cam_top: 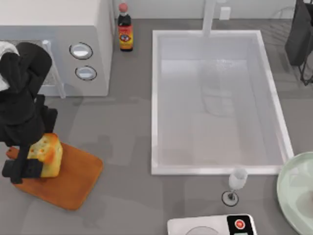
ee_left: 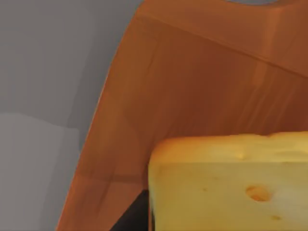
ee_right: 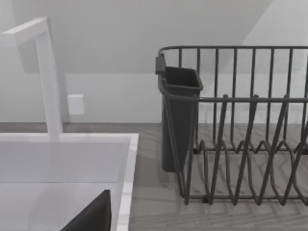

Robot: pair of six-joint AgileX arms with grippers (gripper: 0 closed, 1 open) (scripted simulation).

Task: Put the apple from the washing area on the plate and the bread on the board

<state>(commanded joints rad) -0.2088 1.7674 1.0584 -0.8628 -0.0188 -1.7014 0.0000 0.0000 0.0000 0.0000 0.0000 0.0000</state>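
left hand (cam_top: 22, 169) at bread (cam_top: 48, 155), over board (cam_top: 73, 181)

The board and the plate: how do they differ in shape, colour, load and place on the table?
The board is an orange-brown rounded rectangle; the plate is round and pale mint green. The board carries the bread, with the left tool at it; the plate's visible part carries something reddish, just a sliver of it in view. The board lies at the table's left, the plate at its right edge, partly cut off. Both lie flat at the table's near side.
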